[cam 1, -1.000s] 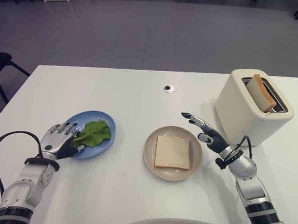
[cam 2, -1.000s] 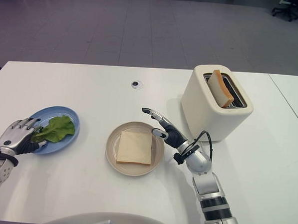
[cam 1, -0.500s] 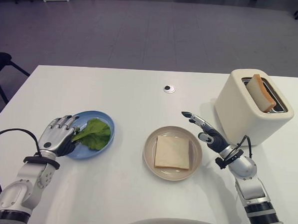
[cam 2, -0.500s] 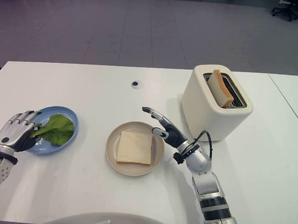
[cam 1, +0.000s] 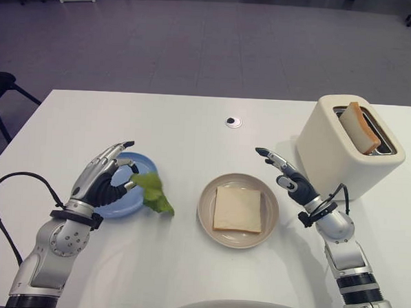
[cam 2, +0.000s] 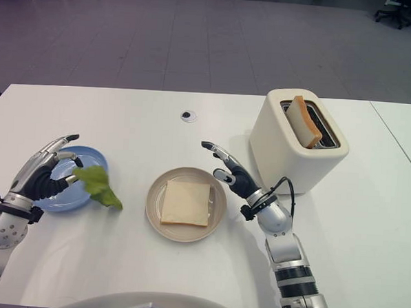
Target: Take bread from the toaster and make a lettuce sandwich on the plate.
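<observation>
Currently the lettuce (cam 1: pixel 155 195) dangles from the fingertips (cam 1: pixel 129 185) of the left hand (cam 1: pixel 104 183).

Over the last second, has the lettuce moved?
Yes. The left hand has lifted the lettuce off the blue plate, rightward toward the beige plate.

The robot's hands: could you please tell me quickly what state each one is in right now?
Left hand: closed on the lettuce leaf.
Right hand: open, holding nothing.

Smooth and shiny
Table (cam 1: pixel 193 129) matt white; toaster (cam 1: pixel 329 164) smooth plastic; left robot hand (cam 1: pixel 100 183) shiny metal; lettuce (cam 1: pixel 155 194) crinkly.
</observation>
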